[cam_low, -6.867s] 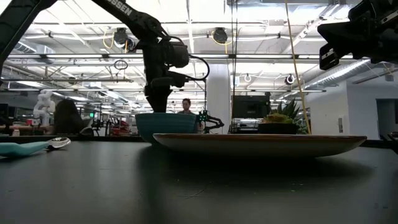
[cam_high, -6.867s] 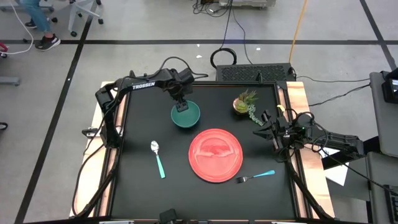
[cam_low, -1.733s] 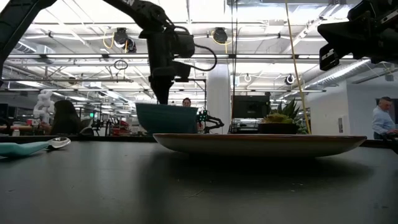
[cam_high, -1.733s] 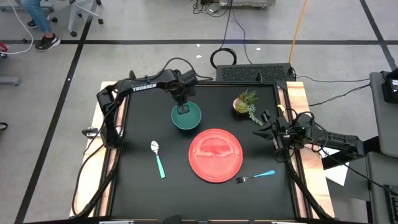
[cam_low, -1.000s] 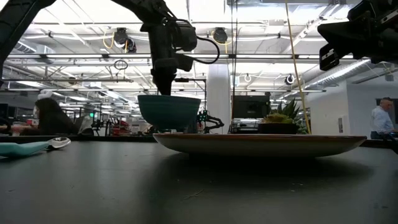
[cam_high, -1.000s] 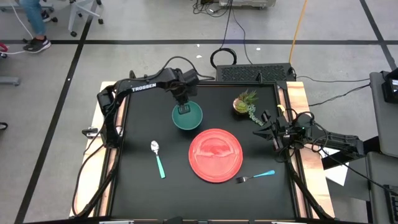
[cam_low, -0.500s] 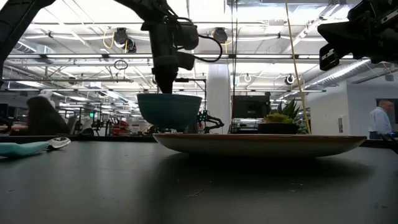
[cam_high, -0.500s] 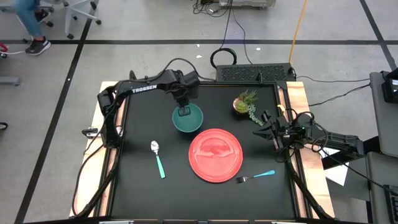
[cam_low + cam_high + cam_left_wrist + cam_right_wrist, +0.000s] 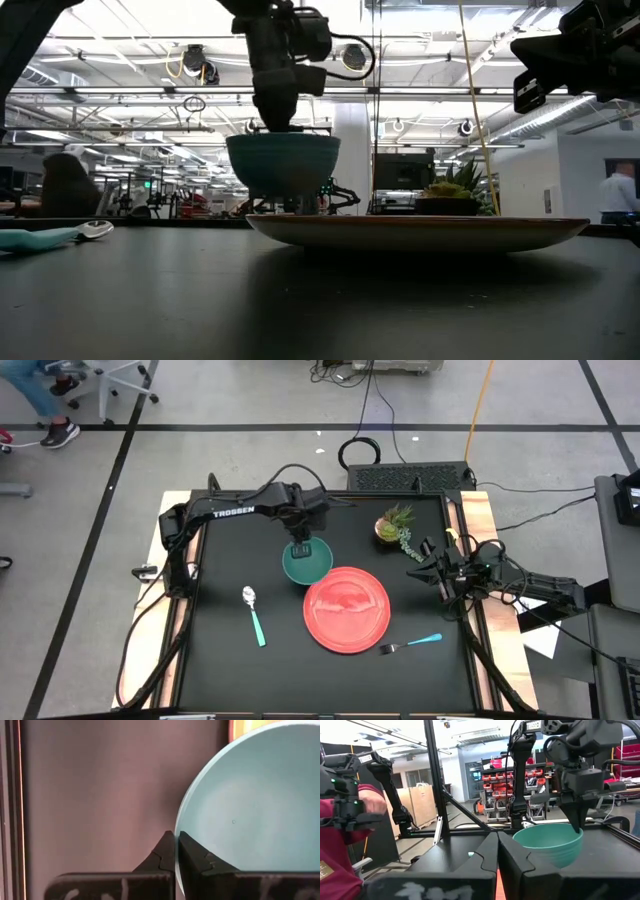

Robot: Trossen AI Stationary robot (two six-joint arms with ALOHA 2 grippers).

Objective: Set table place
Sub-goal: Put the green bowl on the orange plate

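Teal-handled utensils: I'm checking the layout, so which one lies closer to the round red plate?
The teal-handled metal fork, just off the round red plate; the teal-handled metal spoon lies clearly apart.

text: "TROSSEN" | on: left arm (image 9: pixel 232 512) | colour: white lettering

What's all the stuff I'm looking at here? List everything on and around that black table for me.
table: one, matte black with light wooden side strips, centre of the floor.
plate: one, red, round, on the table right of centre.
bowl: one, teal, held off the table by its rim, at the plate's far left edge.
spoon: one, metal with teal handle, lying left of the plate.
fork: one, metal with teal handle, lying at the plate's near right.
potted plant: one, green, far right of the table.
left tool: one, dark, shut on the bowl's rim.
right tool: one, dark, shut, waiting at the table's right edge.
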